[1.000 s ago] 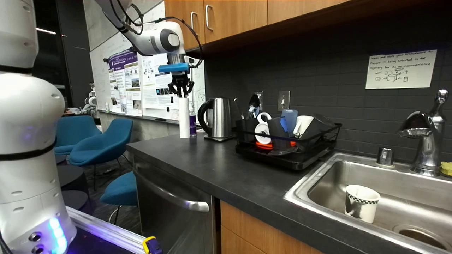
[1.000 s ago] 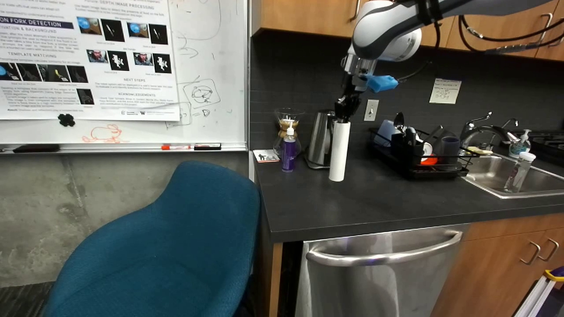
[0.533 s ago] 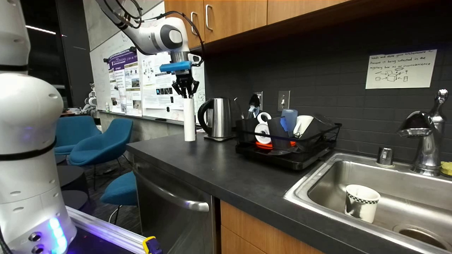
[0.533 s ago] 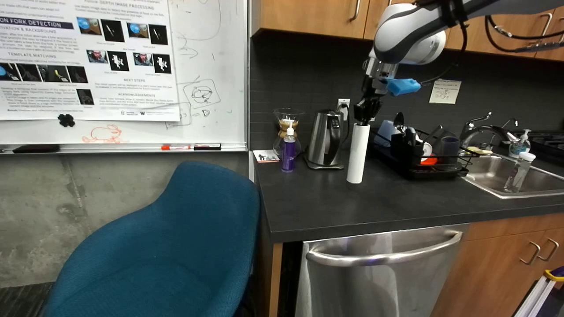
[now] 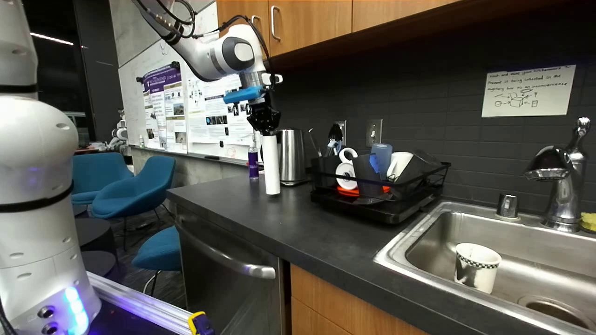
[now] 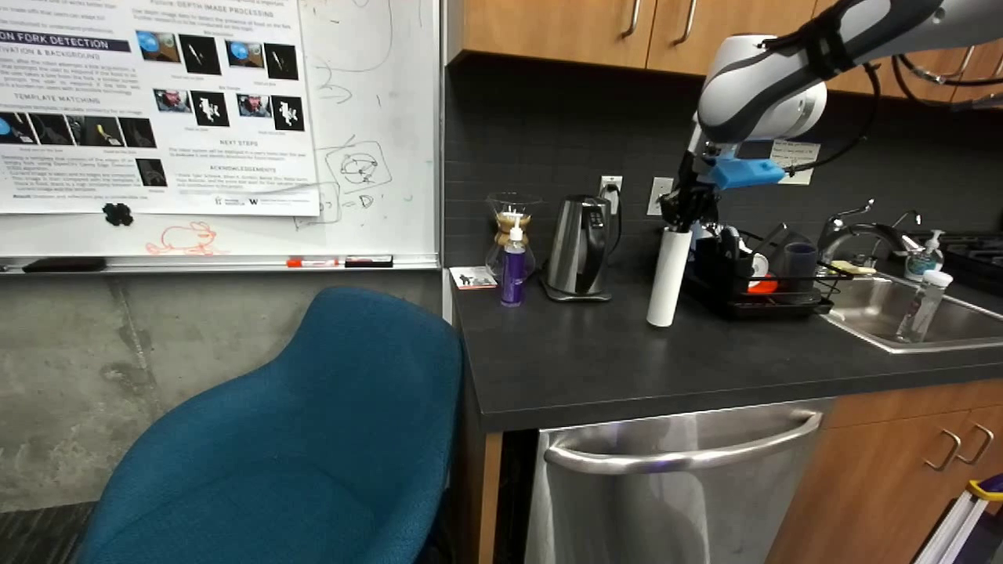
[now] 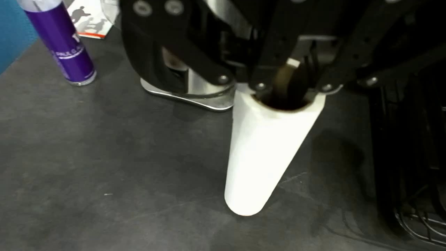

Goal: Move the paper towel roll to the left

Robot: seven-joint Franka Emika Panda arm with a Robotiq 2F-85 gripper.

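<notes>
The white paper towel roll stands tilted at the counter in both exterior views (image 5: pixel 271 165) (image 6: pixel 670 278). Its base is close to the counter; I cannot tell whether it touches. In the wrist view the roll (image 7: pixel 263 153) leans away below the jaws, with its brown core visible. My gripper (image 7: pixel 291 93) is at the top of the roll. Its fingers are parted, and the tips are hidden, apparently inside the core. No finger shows along the roll's outside. The gripper also shows in both exterior views (image 5: pixel 267 132) (image 6: pixel 678 222).
The steel kettle (image 6: pixel 572 258) and a purple bottle (image 6: pixel 512 276) stand toward the counter's whiteboard end. A black dish rack (image 5: pixel 391 211) lies toward the sink (image 5: pixel 402 242), which holds a small white cup (image 5: pixel 476 274). Wooden cabinets (image 5: pixel 307 18) hang above.
The gripper and roll have moved together away from the purple bottle, toward the dish rack, rightward in both exterior views. The roll has become more tilted.
</notes>
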